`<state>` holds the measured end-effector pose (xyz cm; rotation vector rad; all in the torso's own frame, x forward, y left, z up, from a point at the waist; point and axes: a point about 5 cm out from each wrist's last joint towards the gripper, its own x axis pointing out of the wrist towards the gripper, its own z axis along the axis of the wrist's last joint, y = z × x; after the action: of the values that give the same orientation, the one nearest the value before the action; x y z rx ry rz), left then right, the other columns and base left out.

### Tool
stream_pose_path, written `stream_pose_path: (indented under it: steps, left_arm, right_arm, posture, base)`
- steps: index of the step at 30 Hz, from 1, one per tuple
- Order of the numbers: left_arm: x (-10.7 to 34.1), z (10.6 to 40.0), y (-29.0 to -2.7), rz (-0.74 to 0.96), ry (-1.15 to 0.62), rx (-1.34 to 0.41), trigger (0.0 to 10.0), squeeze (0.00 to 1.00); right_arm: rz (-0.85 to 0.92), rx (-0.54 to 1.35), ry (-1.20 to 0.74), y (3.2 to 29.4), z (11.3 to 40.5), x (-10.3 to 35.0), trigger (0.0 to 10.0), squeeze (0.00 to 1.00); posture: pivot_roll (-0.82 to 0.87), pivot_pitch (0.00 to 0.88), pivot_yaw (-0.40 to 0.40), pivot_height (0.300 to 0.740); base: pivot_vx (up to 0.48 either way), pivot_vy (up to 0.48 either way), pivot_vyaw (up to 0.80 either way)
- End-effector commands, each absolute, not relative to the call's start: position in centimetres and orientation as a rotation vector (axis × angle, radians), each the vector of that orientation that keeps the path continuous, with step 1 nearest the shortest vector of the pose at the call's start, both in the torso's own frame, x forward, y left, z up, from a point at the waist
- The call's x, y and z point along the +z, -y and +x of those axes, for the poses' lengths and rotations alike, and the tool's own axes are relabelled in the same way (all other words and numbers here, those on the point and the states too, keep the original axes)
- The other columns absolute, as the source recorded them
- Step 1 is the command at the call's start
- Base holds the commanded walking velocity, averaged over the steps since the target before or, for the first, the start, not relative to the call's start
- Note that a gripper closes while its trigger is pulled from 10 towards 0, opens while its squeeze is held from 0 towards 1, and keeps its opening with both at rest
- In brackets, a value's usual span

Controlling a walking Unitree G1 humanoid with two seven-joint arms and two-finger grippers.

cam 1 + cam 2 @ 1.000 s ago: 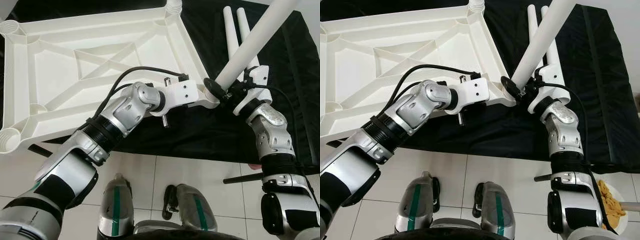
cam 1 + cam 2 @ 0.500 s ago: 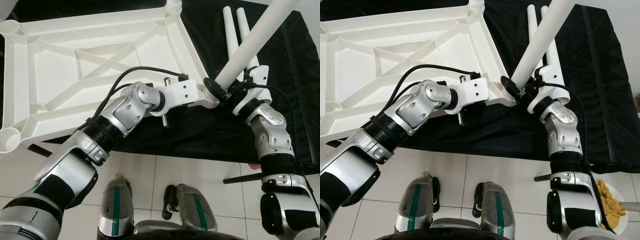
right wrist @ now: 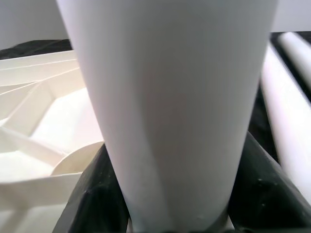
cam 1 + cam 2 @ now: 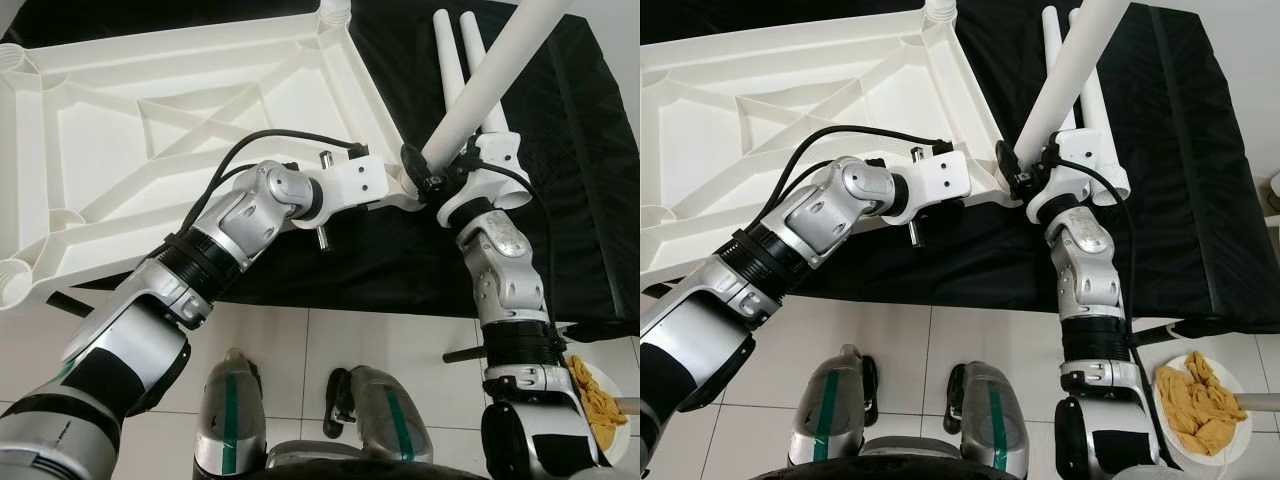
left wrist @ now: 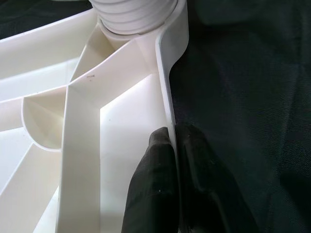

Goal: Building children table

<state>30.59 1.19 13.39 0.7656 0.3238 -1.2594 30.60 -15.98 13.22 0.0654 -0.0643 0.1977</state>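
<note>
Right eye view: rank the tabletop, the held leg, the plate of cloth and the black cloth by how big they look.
1. black cloth and upturned tabletop: both cut off by the frame, too close to rank.
2. held leg in the right gripper, nearer the camera, so unsure.
3. plate of yellow cloth.

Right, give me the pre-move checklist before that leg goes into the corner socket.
1. Left gripper pinching the rim of the upturned tabletop: ok, one finger on each side of the edge.
2. Right gripper clamped on the white leg: ok, fingers flank the tube.
3. Leg's end at the corner socket: ok, close beside it; whether seated, cannot tell.
4. Leg square to the tabletop: ok, it stands about upright.
5. Spare legs out of the way: ok, lying on the black cloth behind.
</note>
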Motion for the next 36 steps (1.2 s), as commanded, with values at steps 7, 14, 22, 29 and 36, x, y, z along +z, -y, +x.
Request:
stream_pose_path:
  steps: [7,14,22,29,36]
  left_arm:
    - [11.0,28.7,-0.8,0.803,-0.454,-1.426,10.0,0.0]
    - [10.8,28.6,-0.8,0.806,-0.457,-1.431,10.0,0.0]
    - [10.9,28.6,-0.7,0.807,-0.455,-1.43,10.0,0.0]
    - [10.9,28.6,-0.7,0.806,-0.457,-1.43,10.0,0.0]
    - [11.0,28.7,-0.8,0.805,-0.456,-1.426,10.0,0.0]
  right_arm:
    - [0.072,-0.196,0.041,16.4,30.7,13.9,10.0,0.0]
    - [0.076,-0.256,0.032,16.1,30.5,13.9,10.0,0.0]
    - [0.112,-0.256,0.018,15.7,30.3,13.9,10.0,1.0]
    - [0.087,-0.268,-0.013,15.7,30.2,13.5,10.0,1.0]
    - [0.073,-0.245,-0.03,16.2,30.3,13.0,10.0,1.0]
  posture:
    - [0.04,0.014,-0.058,0.74]
    - [0.04,0.009,-0.055,0.74]
    - [0.04,0.012,-0.056,0.74]
    - [0.04,0.016,-0.054,0.74]
    - [0.04,0.018,-0.054,0.74]
  base:
    - [0.0,0.0,0.0]
    - [0.0,0.0,0.0]
    - [0.0,0.0,0.0]
    - [0.0,0.0,0.0]
    - [0.0,0.0,0.0]
